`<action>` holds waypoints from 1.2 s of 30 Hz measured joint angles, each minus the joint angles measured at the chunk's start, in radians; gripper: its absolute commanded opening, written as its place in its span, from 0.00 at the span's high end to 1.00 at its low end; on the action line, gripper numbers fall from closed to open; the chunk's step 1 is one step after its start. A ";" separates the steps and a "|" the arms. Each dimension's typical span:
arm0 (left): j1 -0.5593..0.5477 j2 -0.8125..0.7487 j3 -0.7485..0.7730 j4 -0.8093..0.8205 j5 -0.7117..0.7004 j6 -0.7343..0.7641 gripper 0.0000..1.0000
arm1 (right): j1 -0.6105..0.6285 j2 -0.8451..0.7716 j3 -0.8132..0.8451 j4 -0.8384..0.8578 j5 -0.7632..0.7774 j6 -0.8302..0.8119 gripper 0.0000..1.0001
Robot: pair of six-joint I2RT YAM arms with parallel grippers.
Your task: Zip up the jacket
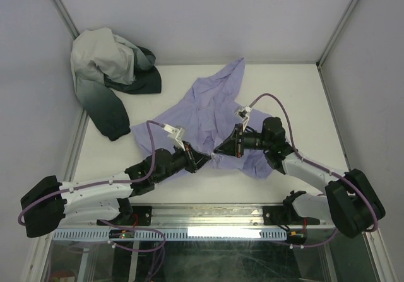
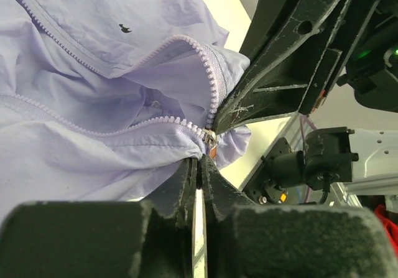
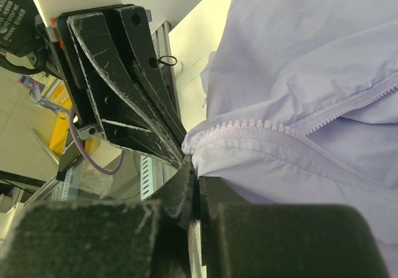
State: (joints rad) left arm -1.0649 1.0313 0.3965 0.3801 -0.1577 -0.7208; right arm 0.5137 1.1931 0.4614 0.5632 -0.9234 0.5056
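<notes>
**Both grippers pinched at the zipper's foot, pull yet to begin**

The left gripper (image 1: 203,158) and the right gripper (image 1: 222,149) meet tip to tip at the near hem of the jacket (image 1: 205,108). In each wrist view the fingers are pressed together with lavender cloth caught at their tips, so both appear clamped on the jacket. The left fingertips sit just beneath the slider (image 2: 210,141), and the right ones bite the hem where a tooth row ends.

From the slider the zipper teeth (image 2: 124,127) split into two rows that run apart, so the front reads as open with the slider at its bottom end. I judge this to be the start of the zip. The next move calls for one gripper to anchor the hem while the other takes the slider and draws it toward the far end. The rows need to be kept taut and aligned, as slack cloth could snag.

The jacket lies crumpled mid-table (image 1: 284,93), thin and wrinkled, with one part trailing to the far right. A white-and-dark-green garment (image 1: 110,83) is heaped at the far left, apart from the grippers.
</notes>
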 measured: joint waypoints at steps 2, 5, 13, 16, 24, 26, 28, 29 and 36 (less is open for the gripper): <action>0.000 -0.031 -0.019 0.007 -0.004 -0.014 0.80 | 0.000 0.003 0.000 0.008 -0.005 0.008 1.00; 0.006 -0.085 -0.066 0.023 -0.011 -0.057 0.68 | -0.003 0.003 0.000 0.052 0.003 0.021 1.00; 0.033 -0.108 -0.206 0.169 -0.045 -0.259 0.49 | 0.013 0.003 -0.047 0.176 0.041 0.071 1.00; 0.040 -0.088 -0.237 0.239 -0.046 -0.323 0.46 | 0.026 0.005 -0.062 0.213 0.048 0.088 1.00; 0.054 -0.019 -0.248 0.399 -0.047 -0.424 0.47 | 0.050 0.013 -0.081 0.281 0.059 0.112 1.00; 0.060 -0.004 -0.248 0.420 -0.049 -0.441 0.48 | 0.055 0.013 -0.088 0.288 0.060 0.118 1.00; 0.067 0.006 -0.248 0.435 -0.049 -0.450 0.51 | 0.059 0.013 -0.093 0.297 0.061 0.122 1.00; 0.072 0.013 -0.248 0.444 -0.049 -0.453 0.52 | 0.060 0.013 -0.096 0.302 0.061 0.123 1.00; 0.079 0.059 -0.248 0.501 -0.040 -0.474 0.61 | 0.067 0.013 -0.099 0.324 0.063 0.131 1.00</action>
State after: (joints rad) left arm -0.9863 1.0904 0.1482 0.8810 -0.1974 -1.1946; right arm 0.5808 1.2057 0.3622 0.8871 -0.8608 0.6365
